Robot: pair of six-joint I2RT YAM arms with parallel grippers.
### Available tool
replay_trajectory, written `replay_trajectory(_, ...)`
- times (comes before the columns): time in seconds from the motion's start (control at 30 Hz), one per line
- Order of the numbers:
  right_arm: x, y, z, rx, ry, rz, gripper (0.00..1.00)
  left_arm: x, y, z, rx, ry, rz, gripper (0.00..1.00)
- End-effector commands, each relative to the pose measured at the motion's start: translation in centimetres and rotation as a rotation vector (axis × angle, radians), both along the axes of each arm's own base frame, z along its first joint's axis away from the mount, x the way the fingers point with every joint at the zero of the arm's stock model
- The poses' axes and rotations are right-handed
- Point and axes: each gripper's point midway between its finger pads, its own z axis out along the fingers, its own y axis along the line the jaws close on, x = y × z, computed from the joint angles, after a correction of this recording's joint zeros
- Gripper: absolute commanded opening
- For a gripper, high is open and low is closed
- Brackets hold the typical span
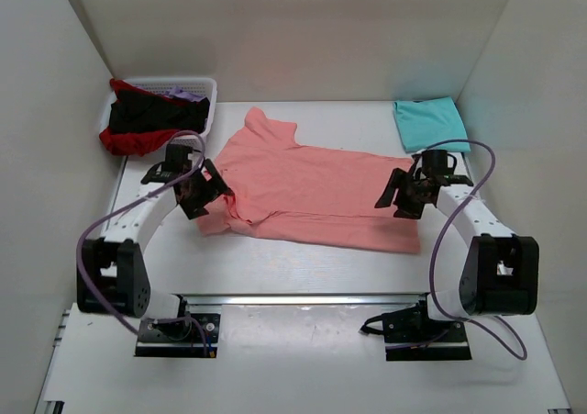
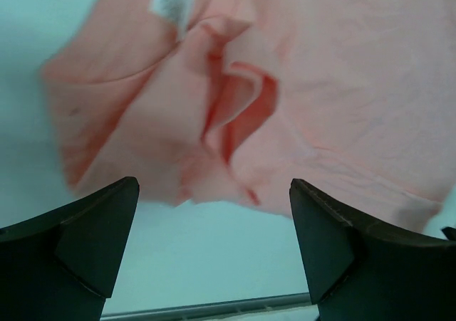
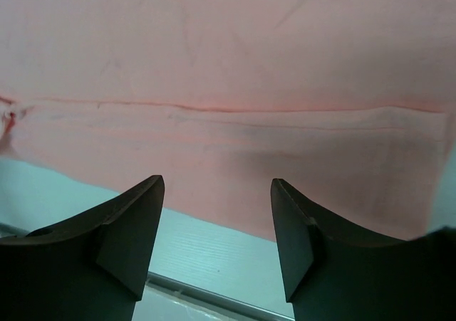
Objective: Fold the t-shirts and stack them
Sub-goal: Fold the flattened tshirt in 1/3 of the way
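Observation:
A salmon-pink t-shirt [image 1: 312, 189] lies spread across the middle of the table, one sleeve pointing to the back. My left gripper [image 1: 206, 194] is open and empty just above its rumpled left end. The left wrist view shows the bunched cloth [image 2: 235, 107] and a grey label [image 2: 173, 2] beyond the open left gripper [image 2: 214, 221]. My right gripper [image 1: 401, 196] is open and empty over the shirt's right end. In the right wrist view the shirt's hem [image 3: 235, 136] lies flat beyond the open right gripper [image 3: 217, 221]. A folded turquoise t-shirt [image 1: 429, 123] lies at the back right.
A white slatted basket [image 1: 204, 87] stands at the back left, holding black [image 1: 151, 116], red [image 1: 128, 141] and lilac [image 1: 186, 93] shirts. White walls close in the table on three sides. A metal rail [image 1: 303, 299] runs along the near edge between the arm bases.

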Motion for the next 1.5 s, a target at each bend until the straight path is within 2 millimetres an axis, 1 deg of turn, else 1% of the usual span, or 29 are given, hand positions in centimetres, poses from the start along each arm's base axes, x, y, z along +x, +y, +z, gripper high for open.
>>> replay_trajectory(0.0, 0.3, 1.8, 0.5, 0.013, -0.060, 0.060, 0.59, -3.9, 4.2, 0.0, 0.158, 0.026, 0.067, 0.99)
replay_trajectory(0.07, -0.7, 2.2, -0.6, 0.009, -0.040, 0.074, 0.58, -4.4, 4.6, -0.1, 0.189, 0.009, 0.066, 0.98)
replay_trajectory(0.1, -0.8, 2.7, -0.8, 0.015, -0.042, 0.090, 0.58, -4.8, 4.4, -0.7, 0.205, 0.016, 0.049, 0.99)
replay_trajectory(0.13, -1.5, 2.8, -1.5, 0.012, -0.021, 0.094, 0.58, -4.8, 4.2, -1.2, 0.221, 0.015, 0.032, 0.99)
replay_trajectory(0.23, -2.4, 3.1, -2.8, -0.005, 0.009, 0.109, 0.57, -3.5, 4.0, -2.6, 0.238, -0.011, 0.031, 0.99)
replay_trajectory(0.3, -2.5, 3.4, -3.1, -0.011, 0.017, 0.121, 0.57, -2.1, 3.4, -3.5, 0.229, -0.020, 0.025, 0.99)
replay_trajectory(0.33, -2.8, 3.4, -3.6, -0.014, 0.041, 0.113, 0.57, -1.5, 3.2, -3.5, 0.225, -0.029, 0.022, 0.98)
replay_trajectory(0.4, -3.2, 3.2, -4.1, -0.047, 0.058, 0.132, 0.57, -0.7, 2.7, -5.1, 0.256, -0.001, -0.015, 0.99)
replay_trajectory(0.43, -3.6, 3.2, -4.7, -0.057, 0.085, 0.138, 0.57, -0.1, 2.6, -5.0, 0.266, -0.004, -0.023, 0.99)
replay_trajectory(0.47, -3.6, 3.0, -5.0, -0.067, 0.101, 0.141, 0.57, -0.4, 2.5, -6.2, 0.285, 0.038, -0.040, 0.99)
replay_trajectory(0.5, -3.7, 2.8, -5.1, -0.080, 0.116, 0.148, 0.57, -0.4, 2.3, -6.8, 0.295, 0.066, -0.057, 0.98)
replay_trajectory(0.53, -4.3, 2.5, -5.8, -0.092, 0.160, 0.142, 0.57, -0.5, 2.1, -7.1, 0.302, 0.087, -0.070, 0.99)
replay_trajectory(0.57, -4.2, 2.0, -6.2, -0.110, 0.186, 0.137, 0.57, -1.5, 2.2, -8.0, 0.309, 0.149, -0.082, 0.98)
replay_trajectory(0.63, -4.0, 1.1, -6.7, -0.153, 0.233, 0.152, 0.58, -3.9, 2.5, -10.0, 0.328, 0.268, -0.131, 0.99)
replay_trajectory(0.67, -4.0, 1.0, -6.7, -0.169, 0.242, 0.158, 0.58, -4.6, 2.4, -10.4, 0.334, 0.297, -0.153, 0.99)
replay_trajectory(0.7, -3.9, 0.8, -6.9, -0.178, 0.256, 0.166, 0.58, -6.4, 2.9, -11.2, 0.349, 0.359, -0.168, 0.98)
replay_trajectory(0.8, -3.6, -0.4, -6.9, -0.205, 0.270, 0.154, 0.58, -9.2, 3.8, -11.5, 0.380, 0.437, -0.213, 0.99)
replay_trajectory(0.83, -3.8, -0.5, -6.9, -0.205, 0.275, 0.155, 0.58, -9.6, 3.8, -11.0, 0.372, 0.429, -0.213, 0.99)
replay_trajectory(0.87, -3.7, -1.0, -7.1, -0.211, 0.282, 0.150, 0.58, -11.0, 4.2, -11.4, 0.374, 0.460, -0.213, 0.99)
replay_trajectory(0.9, -4.1, -1.5, -7.3, -0.215, 0.307, 0.140, 0.58, -12.1, 4.6, -11.3, 0.369, 0.471, -0.211, 0.98)
replay_trajectory(0.93, -4.3, -2.0, -7.4, -0.220, 0.313, 0.131, 0.58, -12.5, 4.8, -11.0, 0.366, 0.466, -0.206, 0.99)
replay_trajectory(0.97, -4.1, -2.3, -7.1, -0.225, 0.308, 0.132, 0.58, -13.5, 4.9, -10.9, 0.356, 0.474, -0.204, 0.98)
replay_trajectory(1.0, -4.4, -2.7, -7.1, -0.225, 0.317, 0.126, 0.58, -14.1, 5.0, -10.7, 0.359, 0.482, -0.208, 0.99)
replay_trajectory(1.1, -4.9, -3.7, -6.9, -0.211, 0.340, 0.094, 0.58, -13.3, 4.1, -8.9, 0.363, 0.440, -0.232, 0.99)
replay_trajectory(1.13, -5.1, -3.9, -6.9, -0.218, 0.338, 0.103, 0.58, -13.6, 3.9, -8.7, 0.353, 0.451, -0.235, 0.98)
replay_trajectory(1.27, -6.0, -3.7, -6.8, -0.225, 0.356, 0.130, 0.59, -16.3, 4.1, -8.9, 0.337, 0.543, -0.265, 0.99)
replay_trajectory(1.33, -7.5, -3.2, -7.1, -0.210, 0.403, 0.156, 0.58, -17.4, 4.2, -8.7, 0.333, 0.567, -0.263, 0.98)
replay_trajectory(1.37, -7.9, -3.1, -7.2, -0.208, 0.415, 0.164, 0.58, -17.6, 3.8, -8.4, 0.326, 0.554, -0.264, 0.98)
replay_trajectory(1.47, -9.5, -2.5, -7.0, -0.195, 0.435, 0.182, 0.58, -18.7, 3.9, -8.2, 0.290, 0.552, -0.228, 0.99)
